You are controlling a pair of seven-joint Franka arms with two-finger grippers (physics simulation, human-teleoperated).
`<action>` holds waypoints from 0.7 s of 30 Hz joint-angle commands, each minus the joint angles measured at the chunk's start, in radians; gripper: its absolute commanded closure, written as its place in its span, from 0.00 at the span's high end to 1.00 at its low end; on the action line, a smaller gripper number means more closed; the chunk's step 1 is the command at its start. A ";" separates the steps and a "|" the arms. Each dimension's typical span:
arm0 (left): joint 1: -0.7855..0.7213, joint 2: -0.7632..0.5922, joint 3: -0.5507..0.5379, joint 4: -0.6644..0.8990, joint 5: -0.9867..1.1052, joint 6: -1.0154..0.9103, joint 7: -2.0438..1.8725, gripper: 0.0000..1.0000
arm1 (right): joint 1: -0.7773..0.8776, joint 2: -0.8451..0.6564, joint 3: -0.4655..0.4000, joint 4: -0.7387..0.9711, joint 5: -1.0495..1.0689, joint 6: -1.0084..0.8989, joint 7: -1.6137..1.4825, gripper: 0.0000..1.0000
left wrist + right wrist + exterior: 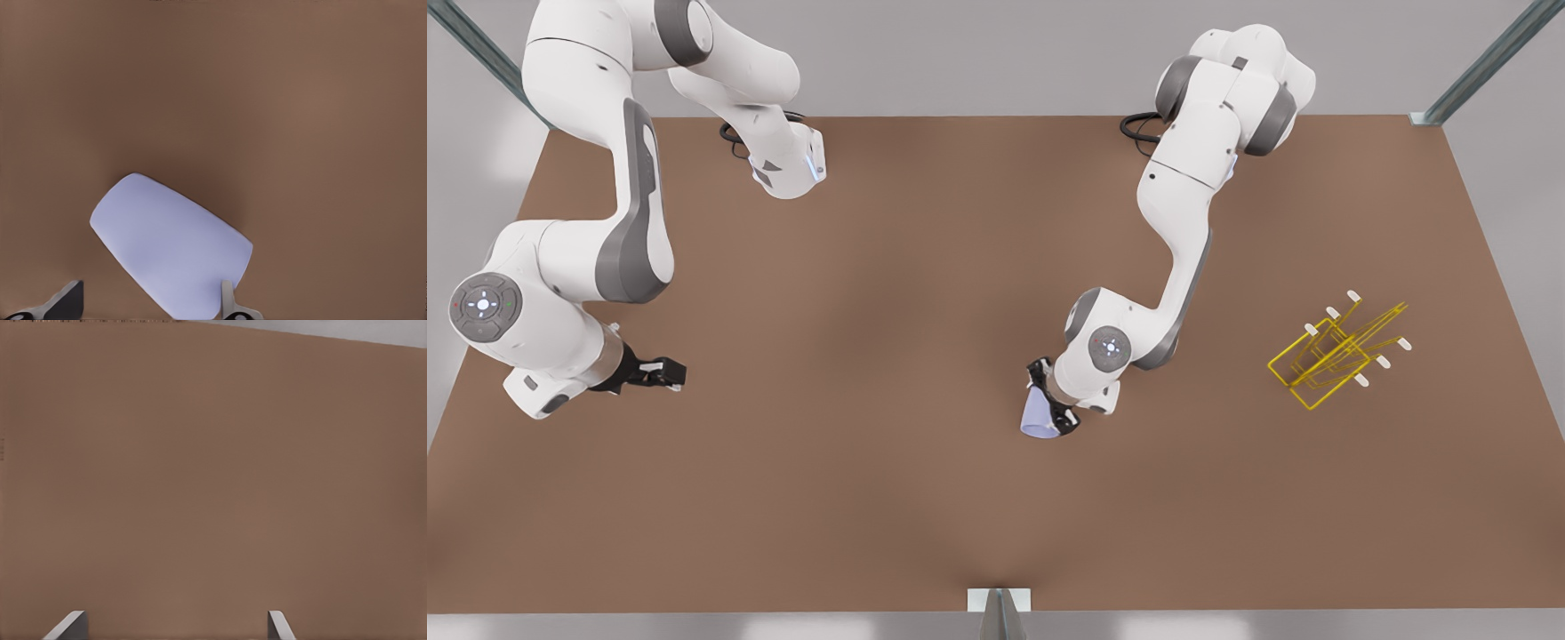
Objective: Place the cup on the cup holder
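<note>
Front view: the left gripper (1049, 400) sits near the middle of the brown table (889, 293), its fingers still apart at the cup (1040, 416). The cup is tilted, its wide rim pointing toward the near edge. Left wrist view has the cup (170, 250) between the two fingertips (230, 303), one pressed against its side, with bare table beyond it. The holder (1334, 354), a yellow wire rack with white-tipped prongs, lies on the table well apart from the cup, toward the front view's right. The right gripper (660, 372) waits over the table at the front view's left, fingers spread and holding nothing; the right wrist view shows its fingertips (70, 625) wide apart over bare table.
</note>
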 commanded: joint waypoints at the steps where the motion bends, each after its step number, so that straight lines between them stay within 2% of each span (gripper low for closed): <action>1: 0.001 -0.001 0.002 0.000 0.002 -0.001 -0.647 1.00 | 0.000 0.000 0.000 0.002 0.000 -0.001 -0.008 1.00; 16: 0.003 0.044 -0.001 -0.037 -0.003 0.108 -0.754 1.00 | -0.001 -0.002 0.002 0.002 0.002 -0.003 0.012 1.00; 21: 0.003 0.065 0.001 -0.038 0.048 0.104 -0.588 1.00 | -0.006 -0.002 0.000 0.002 0.002 -0.003 0.008 1.00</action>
